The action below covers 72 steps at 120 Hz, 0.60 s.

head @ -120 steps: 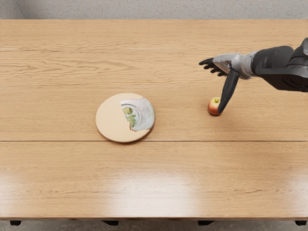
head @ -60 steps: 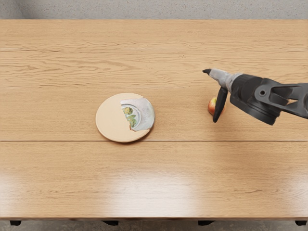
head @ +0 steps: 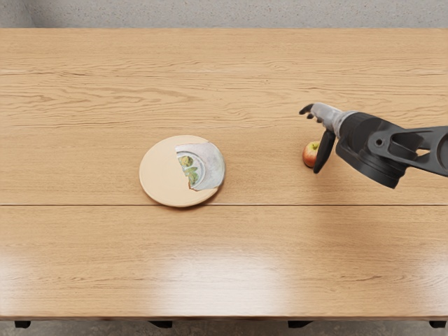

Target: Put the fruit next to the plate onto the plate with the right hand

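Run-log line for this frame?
phase: reach | right robot hand: open, at apple | apple: ungrasped, off plate

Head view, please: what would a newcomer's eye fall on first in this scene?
The dark right hand, on an arm that comes in from the right edge, is open, with its thumb hanging down just beside a small red apple on the wooden table. Next is the round tan plate left of the apple, near the table's middle, with a grey-and-green patch on its right half.
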Tool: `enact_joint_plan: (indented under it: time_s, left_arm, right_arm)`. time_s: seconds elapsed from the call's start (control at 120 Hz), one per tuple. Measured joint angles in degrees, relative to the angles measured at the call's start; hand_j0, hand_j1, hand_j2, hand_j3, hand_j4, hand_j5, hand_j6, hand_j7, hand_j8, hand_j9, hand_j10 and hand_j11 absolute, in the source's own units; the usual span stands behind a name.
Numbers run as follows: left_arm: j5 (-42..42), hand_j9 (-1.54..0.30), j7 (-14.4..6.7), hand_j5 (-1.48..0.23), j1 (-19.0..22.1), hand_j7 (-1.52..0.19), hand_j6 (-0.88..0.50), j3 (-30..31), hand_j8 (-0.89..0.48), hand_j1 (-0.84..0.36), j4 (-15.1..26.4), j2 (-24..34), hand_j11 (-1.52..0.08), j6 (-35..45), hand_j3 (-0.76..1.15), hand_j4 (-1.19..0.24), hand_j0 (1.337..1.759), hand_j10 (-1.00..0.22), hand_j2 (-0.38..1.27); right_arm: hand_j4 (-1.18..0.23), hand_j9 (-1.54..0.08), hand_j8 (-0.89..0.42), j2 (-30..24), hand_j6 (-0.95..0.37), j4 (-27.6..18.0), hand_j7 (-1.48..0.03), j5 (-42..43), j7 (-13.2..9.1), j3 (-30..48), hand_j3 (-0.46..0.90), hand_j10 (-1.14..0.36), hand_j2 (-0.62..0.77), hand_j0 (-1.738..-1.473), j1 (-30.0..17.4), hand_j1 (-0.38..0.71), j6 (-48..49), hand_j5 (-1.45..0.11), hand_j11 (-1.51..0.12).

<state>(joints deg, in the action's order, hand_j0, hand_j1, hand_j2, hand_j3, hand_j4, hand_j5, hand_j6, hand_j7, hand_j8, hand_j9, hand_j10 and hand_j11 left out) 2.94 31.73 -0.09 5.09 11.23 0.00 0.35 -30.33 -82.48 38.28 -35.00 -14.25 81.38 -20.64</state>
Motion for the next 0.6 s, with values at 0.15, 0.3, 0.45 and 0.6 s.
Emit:
enact_joint_plan:
  time_s: [0.15, 0.3, 0.45, 0.6]
  left_arm:
    - [0.0, -0.01, 0.0, -0.01, 0.0, -0.01, -0.01, 0.0, -0.01, 0.34, 0.0, 0.0, -0.01, 0.0, 0.00, -0.01, 1.658, -0.01, 0.00]
    - [0.0, -0.01, 0.0, -0.01, 0.0, -0.01, -0.01, 0.0, -0.01, 0.34, 0.0, 0.0, -0.01, 0.0, 0.00, -0.01, 1.658, -0.01, 0.00]
    - [0.0, -0.01, 0.0, -0.01, 0.0, -0.01, -0.01, 0.0, -0.01, 0.34, 0.0, 0.0, -0.01, 0.0, 0.00, -0.01, 1.658, -0.01, 0.00]
    - [0.0, -0.01, 0.0, -0.01, 0.0, -0.01, -0.01, 0.0, -0.01, 0.34, 0.0, 0.0, -0.01, 0.0, 0.00, -0.01, 1.658, -0.01, 0.00]
  right_arm:
    - [-0.21, -0.27, -0.21, 0.6, -0.21, 0.0, -0.27, 0.0, 0.0, -0.9, 0.00, -0.21, -0.04, -1.658, 0.3, -0.10, -1.7, -0.27, -0.27]
    - [-0.24, -0.30, -0.24, 2.1, -0.24, 0.0, -0.30, 0.0, 0.0, -6.1, 0.00, -0.24, -0.05, -1.658, 1.8, -0.07, -8.0, -0.31, -0.30]
    - [-0.25, -0.33, -0.25, 5.6, -0.25, 1.0, -0.33, -0.1, 0.0, -9.1, 0.00, -0.25, -0.05, -1.658, 1.8, -0.05, -12.4, -0.33, -0.33]
    - [-0.29, -0.37, -0.29, 7.8, -0.29, 2.3, -0.37, -0.2, 0.0, -10.9, 0.00, -0.29, -0.06, -1.658, 1.0, -0.01, -13.8, -0.37, -0.37]
